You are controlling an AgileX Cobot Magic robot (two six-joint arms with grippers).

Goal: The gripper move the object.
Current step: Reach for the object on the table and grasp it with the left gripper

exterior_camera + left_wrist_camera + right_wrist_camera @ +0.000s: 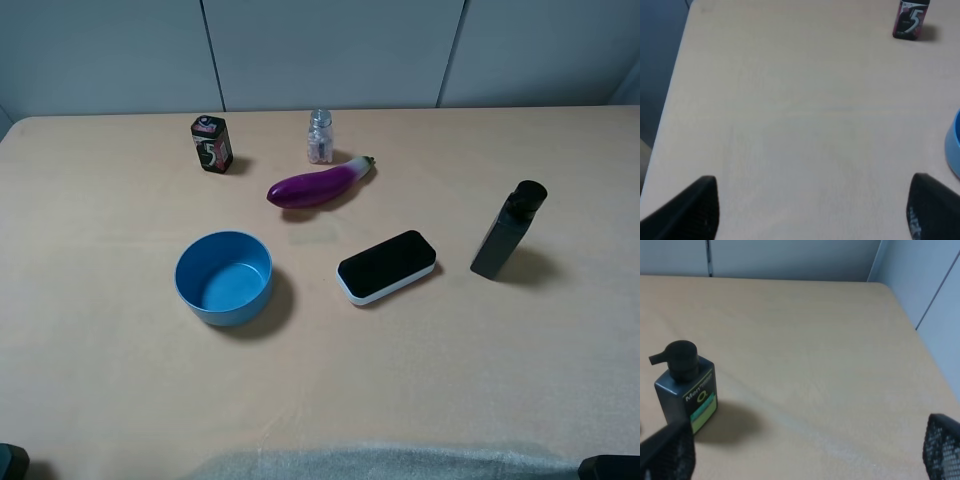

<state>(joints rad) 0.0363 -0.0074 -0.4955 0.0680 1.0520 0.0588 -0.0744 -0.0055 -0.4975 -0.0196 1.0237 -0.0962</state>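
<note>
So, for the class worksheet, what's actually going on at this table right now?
Nothing is being handled yet. The left end effector and the right end effector are both open and empty, back at the near edge of the table. The small black box marked 5 stands upright and untouched at the far left, near a glass jar and an eggplant. A blue bowl and a black pump bottle sit closer in.

Black box (211,144) with white "5"; blue bowl (224,277); purple eggplant (318,184).
</note>
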